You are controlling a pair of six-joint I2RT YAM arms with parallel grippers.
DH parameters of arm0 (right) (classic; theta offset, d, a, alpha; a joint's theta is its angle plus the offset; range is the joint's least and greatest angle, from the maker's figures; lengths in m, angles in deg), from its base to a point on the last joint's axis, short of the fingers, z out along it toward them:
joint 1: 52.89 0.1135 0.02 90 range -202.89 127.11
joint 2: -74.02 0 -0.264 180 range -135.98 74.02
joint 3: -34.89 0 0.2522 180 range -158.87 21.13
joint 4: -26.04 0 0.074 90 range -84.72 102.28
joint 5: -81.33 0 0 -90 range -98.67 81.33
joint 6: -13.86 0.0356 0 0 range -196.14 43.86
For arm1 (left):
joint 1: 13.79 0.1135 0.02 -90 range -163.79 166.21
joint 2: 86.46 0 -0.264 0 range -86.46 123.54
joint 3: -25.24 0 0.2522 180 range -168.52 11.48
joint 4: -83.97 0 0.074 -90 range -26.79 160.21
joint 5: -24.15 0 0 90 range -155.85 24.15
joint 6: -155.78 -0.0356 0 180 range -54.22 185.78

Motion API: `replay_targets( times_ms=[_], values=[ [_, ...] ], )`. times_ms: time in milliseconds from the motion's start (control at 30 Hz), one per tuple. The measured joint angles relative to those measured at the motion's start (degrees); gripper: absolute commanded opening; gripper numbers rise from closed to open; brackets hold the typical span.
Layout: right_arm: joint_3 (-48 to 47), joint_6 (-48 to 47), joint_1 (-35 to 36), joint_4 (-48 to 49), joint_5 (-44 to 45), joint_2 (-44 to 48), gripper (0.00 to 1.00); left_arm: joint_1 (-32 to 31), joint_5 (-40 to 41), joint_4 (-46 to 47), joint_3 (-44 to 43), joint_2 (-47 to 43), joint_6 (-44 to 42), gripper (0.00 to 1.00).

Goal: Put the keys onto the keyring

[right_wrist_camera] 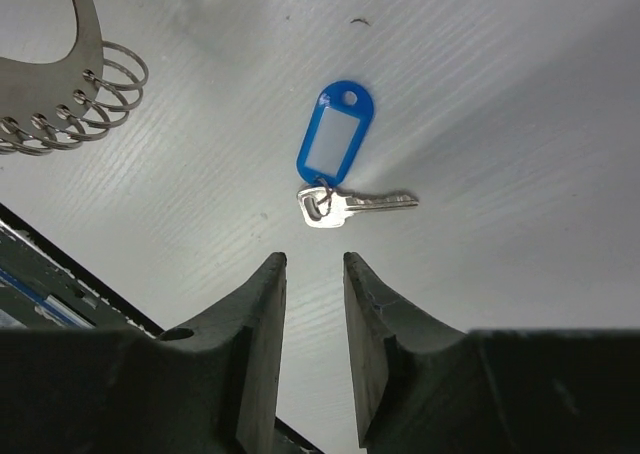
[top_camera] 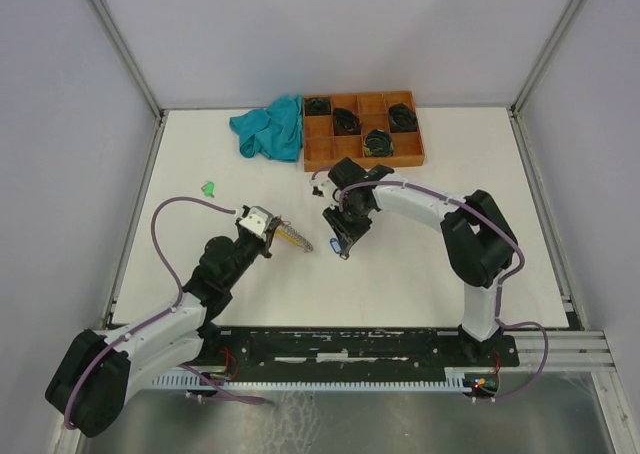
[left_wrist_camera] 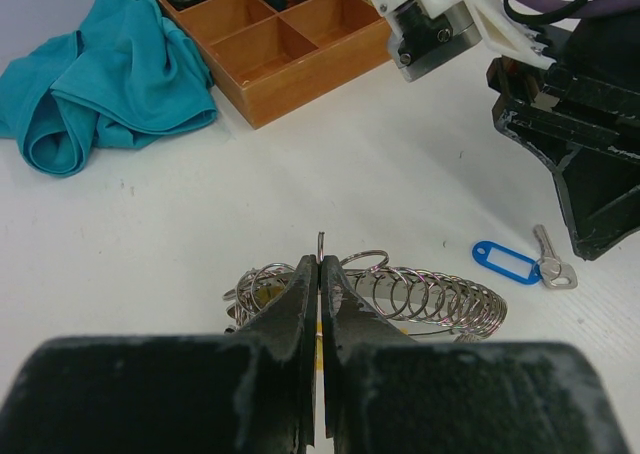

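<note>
The keyring [left_wrist_camera: 430, 296] is a silvery band strung with many small wire loops, held up above the white table. My left gripper [left_wrist_camera: 320, 261] is shut on one thin loop of it, which pokes up between the fingertips. From above, the left gripper [top_camera: 278, 228] and keyring [top_camera: 298, 240] sit left of centre. One of the keys, silver with a blue tag [right_wrist_camera: 335, 146], lies flat on the table just beyond my right gripper [right_wrist_camera: 314, 259], which hovers open and empty above it. The same blue key [left_wrist_camera: 505, 262] lies right of the keyring. A green-tagged key [top_camera: 208, 187] lies alone at far left.
An orange-brown compartment tray [top_camera: 363, 161] with black coiled bundles stands at the back centre. A crumpled teal cloth [top_camera: 270, 127] lies to its left. The right gripper [top_camera: 343, 244] hangs close to the keyring's right end.
</note>
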Motion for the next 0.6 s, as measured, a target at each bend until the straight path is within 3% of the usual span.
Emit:
replay_targets(
  times_ms=[600],
  values=[
    [-2.10,1.77,-0.48,1.09,-2.62,-5.90,0.32,0.00,0.00,-0.20,-0.20,0.50,0.00,0.03]
  ],
)
